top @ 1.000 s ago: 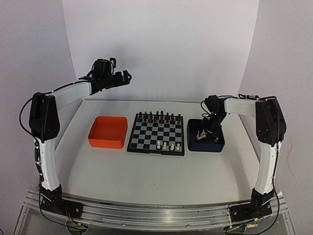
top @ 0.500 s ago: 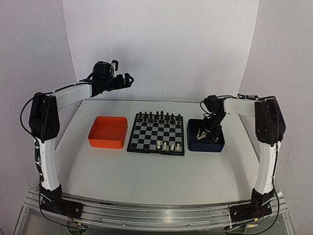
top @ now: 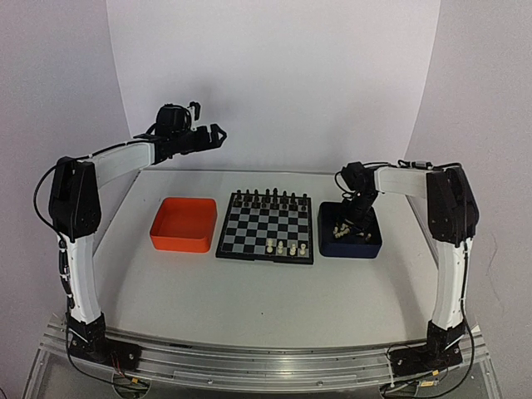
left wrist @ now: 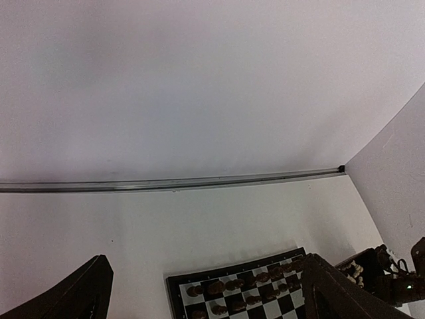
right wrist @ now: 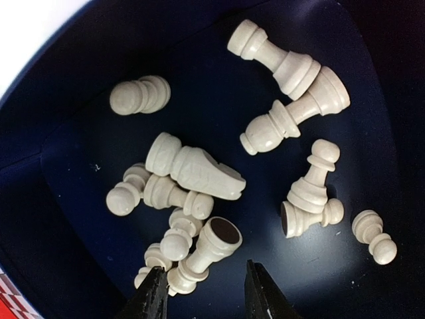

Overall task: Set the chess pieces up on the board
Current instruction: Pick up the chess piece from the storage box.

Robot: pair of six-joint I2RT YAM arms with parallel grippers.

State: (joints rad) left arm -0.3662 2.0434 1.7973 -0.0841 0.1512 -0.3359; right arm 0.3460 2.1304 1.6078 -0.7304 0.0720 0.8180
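Step in hand: pick-up of one cream piece from the dark blue tray (top: 350, 247), which stands just beside the right edge of the board (top: 263, 226), mid-worktop.

Right gripper (right wrist: 207, 292): down inside the tray, jaws part-way apart and astride a cream piece lying on its side (right wrist: 202, 256), dark felt base showing. A gap shows between the piece and the right-hand finger, so it is judged not yet clamped and nothing is held.

Left gripper (top: 212, 135): raised high over the far left corner of the worktop (top: 249, 291), jaws wide apart, empty, well apart from the work.

Chess pieces (right wrist: 192, 169): about a dozen lie tumbled in the tray. Four cream pieces (top: 288, 247) stand at the right end of the board's near edge. Black pieces (top: 266, 198) line the far edge.

Progress: past halfway, judged. Most of the near side is unfilled.

Next move calls for: closing on the straddled piece, a clean lift, then setting it upright on a free near-edge square.

Obstructions: neighbouring pieces lie touching the target's head end and may be dragged along. The standing cream pieces crowd the drop zone. The orange tray (top: 179, 242), beside the board's left edge, is no hindrance
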